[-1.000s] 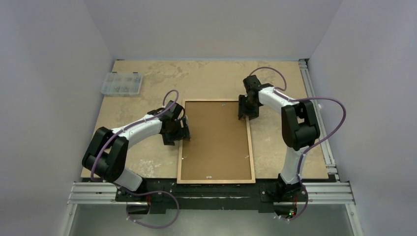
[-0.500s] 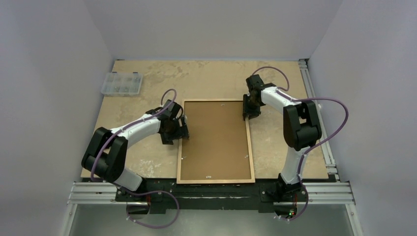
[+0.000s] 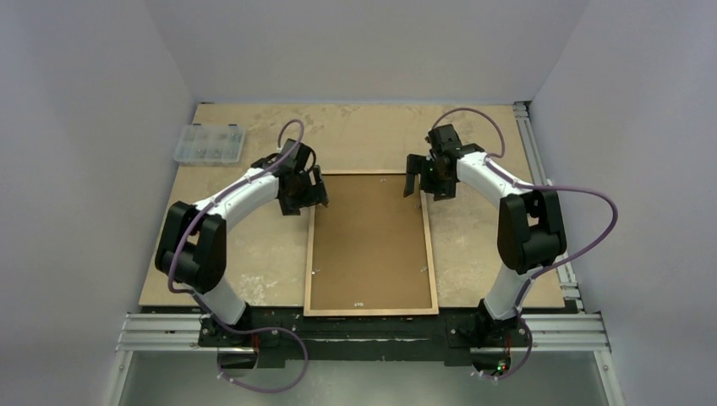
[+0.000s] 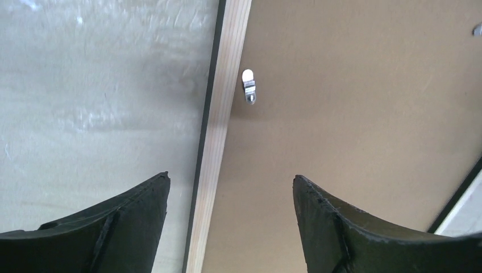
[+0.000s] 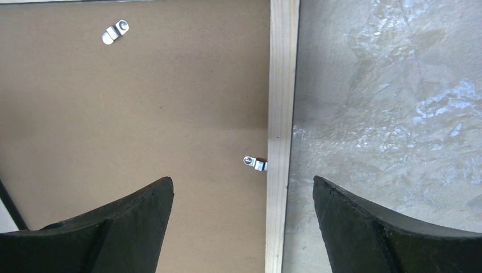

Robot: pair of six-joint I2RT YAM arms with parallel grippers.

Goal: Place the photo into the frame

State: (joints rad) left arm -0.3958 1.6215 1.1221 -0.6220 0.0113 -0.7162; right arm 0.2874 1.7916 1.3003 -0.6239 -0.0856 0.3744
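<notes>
The frame (image 3: pixel 309 254) lies face down in the middle of the table, its light tan wood back up, with the plain brown backing board (image 3: pixel 372 241) set inside it. The photo is hidden. My left gripper (image 3: pixel 314 188) hovers open over the frame's far left corner; in the left wrist view its jaws (image 4: pixel 231 182) straddle the wood strip (image 4: pixel 224 114) below a metal clip (image 4: pixel 249 86). My right gripper (image 3: pixel 420 179) hovers open over the far right corner, straddling the strip (image 5: pixel 281 85) near a clip (image 5: pixel 255 163). Neither holds anything.
A clear plastic compartment box (image 3: pixel 209 143) sits at the table's far left. Metal rails run along the right edge (image 3: pixel 541 169) and the near edge. Another clip (image 5: pixel 115 31) shows on the backing board's far side.
My left gripper moved from the middle of the frame's left side up to its far left corner. My right gripper lifted slightly toward the far right corner and its jaws spread wide.
</notes>
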